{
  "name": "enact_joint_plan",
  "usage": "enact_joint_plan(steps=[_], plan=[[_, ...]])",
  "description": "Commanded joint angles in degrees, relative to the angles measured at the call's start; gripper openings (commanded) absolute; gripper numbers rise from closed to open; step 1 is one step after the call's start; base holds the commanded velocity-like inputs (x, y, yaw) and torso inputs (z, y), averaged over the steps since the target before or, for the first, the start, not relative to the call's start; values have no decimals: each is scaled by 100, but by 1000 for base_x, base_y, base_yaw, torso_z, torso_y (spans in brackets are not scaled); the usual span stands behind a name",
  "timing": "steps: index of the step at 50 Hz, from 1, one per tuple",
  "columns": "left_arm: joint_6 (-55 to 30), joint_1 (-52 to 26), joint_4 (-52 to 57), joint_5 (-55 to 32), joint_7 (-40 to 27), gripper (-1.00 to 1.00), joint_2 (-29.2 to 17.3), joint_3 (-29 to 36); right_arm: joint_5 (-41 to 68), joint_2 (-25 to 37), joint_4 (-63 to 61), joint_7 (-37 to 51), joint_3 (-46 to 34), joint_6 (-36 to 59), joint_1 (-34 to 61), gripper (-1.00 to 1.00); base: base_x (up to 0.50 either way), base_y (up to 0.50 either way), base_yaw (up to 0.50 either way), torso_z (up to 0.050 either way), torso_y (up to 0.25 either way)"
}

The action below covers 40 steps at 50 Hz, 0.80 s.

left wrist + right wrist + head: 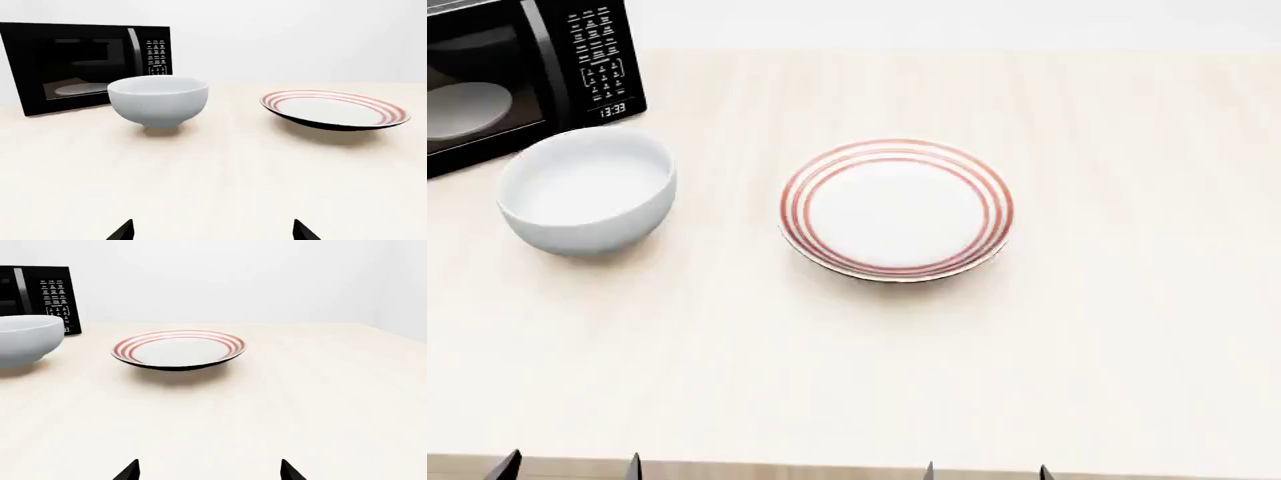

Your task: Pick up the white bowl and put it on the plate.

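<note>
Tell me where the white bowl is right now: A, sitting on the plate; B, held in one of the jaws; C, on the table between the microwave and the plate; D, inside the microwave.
C: the white bowl stands on the table just in front of the microwave, apart from the empty plate, with neither gripper near it.

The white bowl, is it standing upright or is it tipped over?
Upright. The white bowl rests on its base on the table, its opening facing up in the head view and its rim level in the left wrist view.
</note>
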<state>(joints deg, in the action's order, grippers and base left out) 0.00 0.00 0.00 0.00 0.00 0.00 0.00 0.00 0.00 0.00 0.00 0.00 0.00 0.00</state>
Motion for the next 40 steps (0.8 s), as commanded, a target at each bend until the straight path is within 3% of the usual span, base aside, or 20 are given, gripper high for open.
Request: enact_joint_plan(steps=[1, 11, 25, 31, 40], plan=[[6, 0, -3, -148, -141, 100, -69, 83, -7, 88, -9, 164, -149, 0, -21, 100, 0, 0, 0, 0, 0], [-206, -64, 47, -672, -190, 100, -241, 253, 203, 242, 89, 408, -281, 110, 75, 100, 0, 0, 0, 0, 0], [158, -139, -112, -496, -444, 100, -387, 491, 92, 376, 66, 746, -485, 386, 142, 100, 0, 0, 0, 0, 0], [-251, 202, 1180, -440, -625, 100, -477, 580, 250, 502, -1556, 829, -399, 876, -257, 100, 0, 0, 0, 0, 0], [-932, 527, 2882, -445, -797, 100, -648, 619, 51, 609, -2987, 1014, -568, 1474, -434, 100, 0, 0, 0, 0, 0]])
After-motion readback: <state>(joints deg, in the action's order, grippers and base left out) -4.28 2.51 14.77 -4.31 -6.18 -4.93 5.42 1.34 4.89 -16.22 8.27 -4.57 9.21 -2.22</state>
